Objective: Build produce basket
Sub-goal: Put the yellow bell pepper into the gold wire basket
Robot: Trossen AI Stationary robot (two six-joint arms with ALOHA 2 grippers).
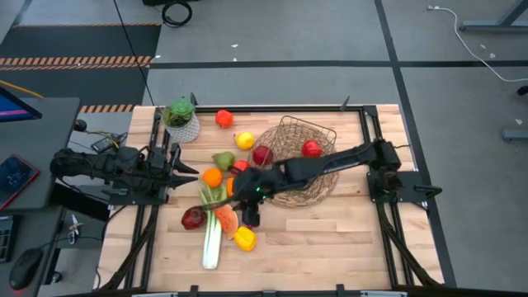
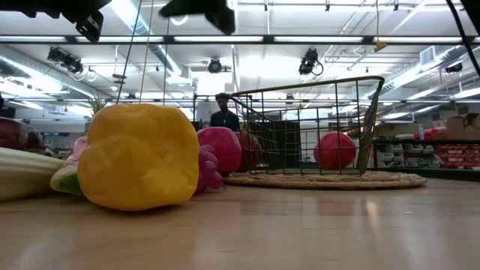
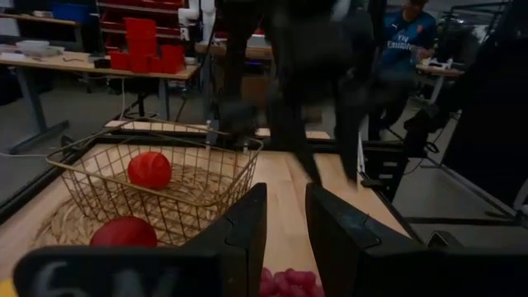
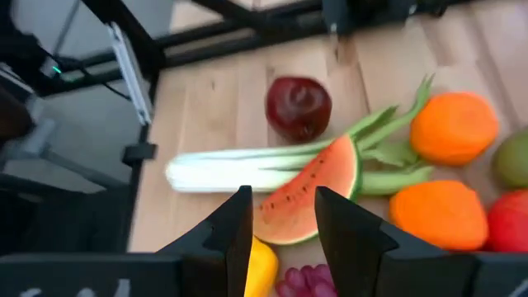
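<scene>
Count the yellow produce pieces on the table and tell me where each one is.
2. A lemon lies just outside the basket rim. A second yellow piece lies beside the leek, near the right gripper. The right arm may hide others.

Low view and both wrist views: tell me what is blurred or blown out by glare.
Low view: ceiling lights glare bright, and the yellow pepper looms large, slightly soft. Left wrist view: the right arm is a dark smear, while the basket stays readable. Right wrist view: the watermelon slice and leek are soft.
</scene>
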